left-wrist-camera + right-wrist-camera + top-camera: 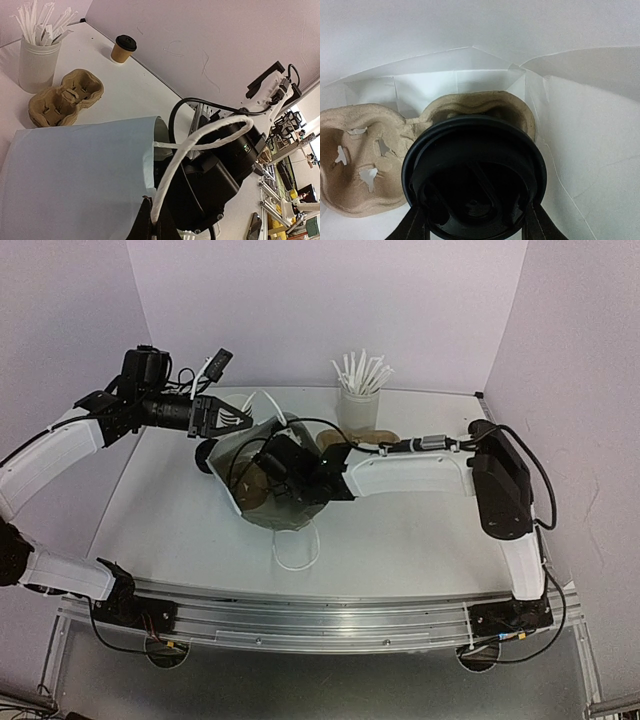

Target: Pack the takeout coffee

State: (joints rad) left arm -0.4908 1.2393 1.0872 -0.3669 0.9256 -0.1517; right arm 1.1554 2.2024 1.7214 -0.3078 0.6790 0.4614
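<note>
A white handled paper bag (232,472) lies open in the middle of the table. My left gripper (240,420) is shut on its white cord handle (200,142), pinched between the fingertips in the left wrist view (152,220). My right gripper (278,478) reaches into the bag. It is shut on a cup with a black lid (475,175) in the right wrist view (475,222), held just over a tan pulp carrier (365,160) inside the bag. A second carrier (65,97) and a brown lidded cup (123,48) stand outside the bag.
A white cup of white sticks (360,400) stands at the back beside the spare carrier (378,434). A dark round thing (205,455) sits left of the bag. The bag's other handle (297,550) lies toward the front. Walls close the back and both sides.
</note>
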